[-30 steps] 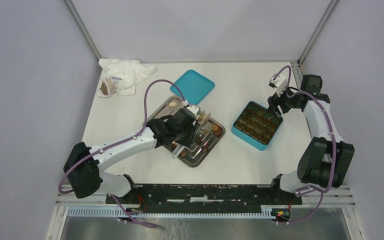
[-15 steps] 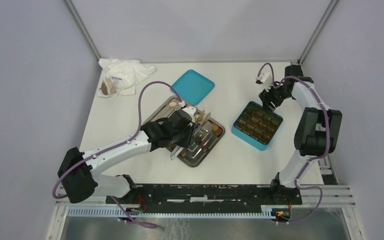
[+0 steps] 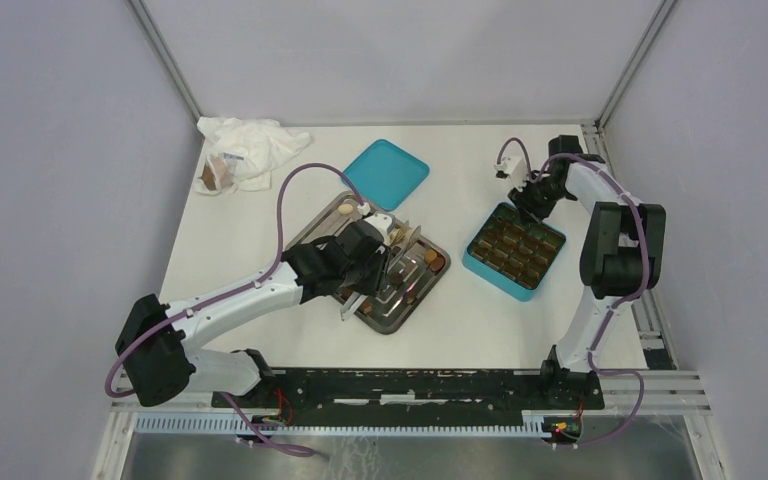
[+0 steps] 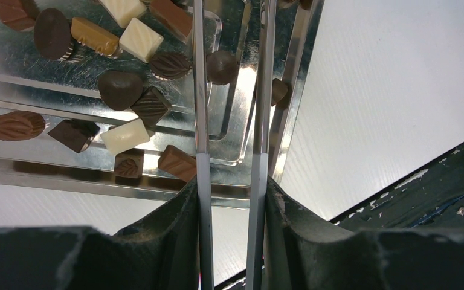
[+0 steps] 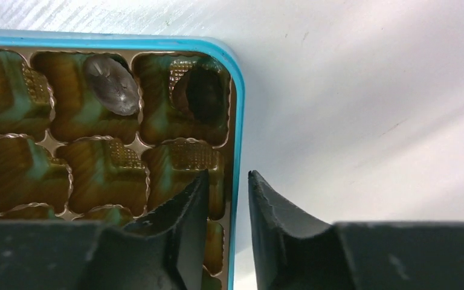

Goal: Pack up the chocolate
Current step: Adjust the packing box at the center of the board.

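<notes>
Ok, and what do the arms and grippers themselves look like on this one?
The left arm and the right arm have white links with bulky black joint housings, and a purple cable loops alongside each. The left gripper and the right gripper have matte black, wedge-shaped fingers. No markings show.

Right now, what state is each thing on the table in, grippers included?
Steel tray: holds loose chocolates.
Teal box: open, two pieces seated by one corner.
Teal lid: off, flat on the table.
Plastic bag: crumpled.
Left gripper: shut on metal tongs.
Right gripper: narrowly open, astride the box's wall.
</notes>
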Tool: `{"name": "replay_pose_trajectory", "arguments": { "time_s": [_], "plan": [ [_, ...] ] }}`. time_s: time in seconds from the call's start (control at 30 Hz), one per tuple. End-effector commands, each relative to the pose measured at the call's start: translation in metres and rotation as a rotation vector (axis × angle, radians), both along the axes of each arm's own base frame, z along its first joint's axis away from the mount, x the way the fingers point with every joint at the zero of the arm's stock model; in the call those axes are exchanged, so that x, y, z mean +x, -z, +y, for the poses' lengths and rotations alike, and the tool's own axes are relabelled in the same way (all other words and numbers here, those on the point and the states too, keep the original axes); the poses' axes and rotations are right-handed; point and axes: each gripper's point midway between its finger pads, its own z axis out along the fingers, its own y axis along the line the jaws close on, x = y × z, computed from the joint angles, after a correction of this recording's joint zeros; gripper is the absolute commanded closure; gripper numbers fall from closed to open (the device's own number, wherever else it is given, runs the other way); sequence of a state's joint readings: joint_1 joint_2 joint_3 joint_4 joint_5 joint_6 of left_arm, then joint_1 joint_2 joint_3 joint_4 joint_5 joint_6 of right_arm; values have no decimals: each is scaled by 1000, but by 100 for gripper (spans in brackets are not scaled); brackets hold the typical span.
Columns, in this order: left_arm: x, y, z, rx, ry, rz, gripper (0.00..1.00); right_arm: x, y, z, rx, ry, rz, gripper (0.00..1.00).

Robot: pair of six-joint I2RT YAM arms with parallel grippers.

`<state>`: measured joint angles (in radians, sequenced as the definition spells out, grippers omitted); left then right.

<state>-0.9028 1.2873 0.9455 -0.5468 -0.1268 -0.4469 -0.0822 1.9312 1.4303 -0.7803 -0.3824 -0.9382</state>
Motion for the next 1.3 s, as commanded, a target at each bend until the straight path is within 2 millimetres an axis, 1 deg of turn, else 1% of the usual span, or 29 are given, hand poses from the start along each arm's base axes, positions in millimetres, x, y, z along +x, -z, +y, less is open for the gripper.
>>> {"name": "replay_pose_trajectory", "arguments": {
  "time_s": [0.0, 0.07, 0.13, 0.23, 0.4, 0.47, 0.6, 0.7, 0.8, 0.9, 1.03, 1.13, 1.27],
  "plan": [
    [9, -16, -11, -54, 14, -51, 98, 13, -11, -1, -17, -39, -60, 71],
    [9, -16, -12, -56, 15, -52, 98, 11, -14, 2, -7, -65, -73, 83],
    [9, -17, -12, -57, 15, -52, 98, 10, -18, 3, -5, -77, -95, 91],
    [9, -18, -12, -60, 16, -54, 98, 8, -29, 3, -10, -85, -147, 96],
    [9, -22, -11, -73, 16, -71, 98, 4, -68, 8, 0, -73, -298, 100],
    [9, -25, -12, -83, 17, -83, 98, -2, -88, 11, 8, -65, -372, 100],
    [9, -31, -13, -100, 26, -107, 98, -15, -117, 15, 2, -58, -510, 100],
    [9, -35, -15, -114, 32, -125, 98, -27, -133, 19, -18, -54, -607, 100],
    [9, -40, -17, -124, 36, -140, 98, -38, -140, 21, -35, -47, -676, 100],
    [8, -43, -20, -132, 45, -151, 98, -45, -142, 22, -40, -41, -699, 100],
    [5, -48, -27, -153, 68, -158, 98, -48, -132, 28, 0, -40, -638, 100],
    [2, -54, -35, -185, 93, -163, 98, -46, -115, 31, 39, -11, -542, 100],
    [-4, -63, -51, -236, 137, -165, 98, -46, -81, 34, 71, 13, -365, 100]
  ]
}}
